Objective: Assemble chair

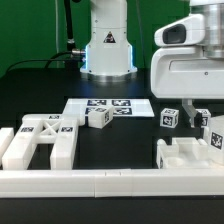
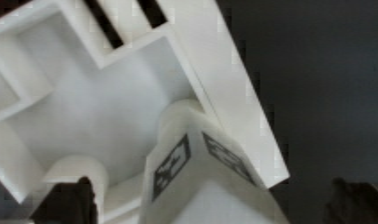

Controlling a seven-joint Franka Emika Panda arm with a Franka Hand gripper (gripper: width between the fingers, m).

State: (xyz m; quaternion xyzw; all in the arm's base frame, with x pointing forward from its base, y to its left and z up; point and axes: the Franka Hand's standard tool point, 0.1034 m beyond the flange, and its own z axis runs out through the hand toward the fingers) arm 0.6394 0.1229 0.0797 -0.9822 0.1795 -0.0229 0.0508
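My gripper [image 1: 196,112] hangs at the exterior view's right, low over the blocky white seat part [image 1: 188,156]. Its jaws stand wide apart. In the wrist view the dark fingertips [image 2: 70,203] straddle a white tagged piece [image 2: 200,165] that rises between them, with a gap on at least one side. I cannot tell if either finger touches it. The seat's walled recesses [image 2: 97,70] fill the wrist view beyond it. A flat white frame [image 1: 40,140] lies at the exterior view's left. Two small tagged cubes [image 1: 98,117] [image 1: 169,119] rest on the table.
The marker board [image 1: 108,105] lies flat at mid table in front of the robot base [image 1: 107,50]. A long low white border rail [image 1: 110,181] runs along the front edge. A tagged white upright [image 1: 213,135] stands at the far right edge.
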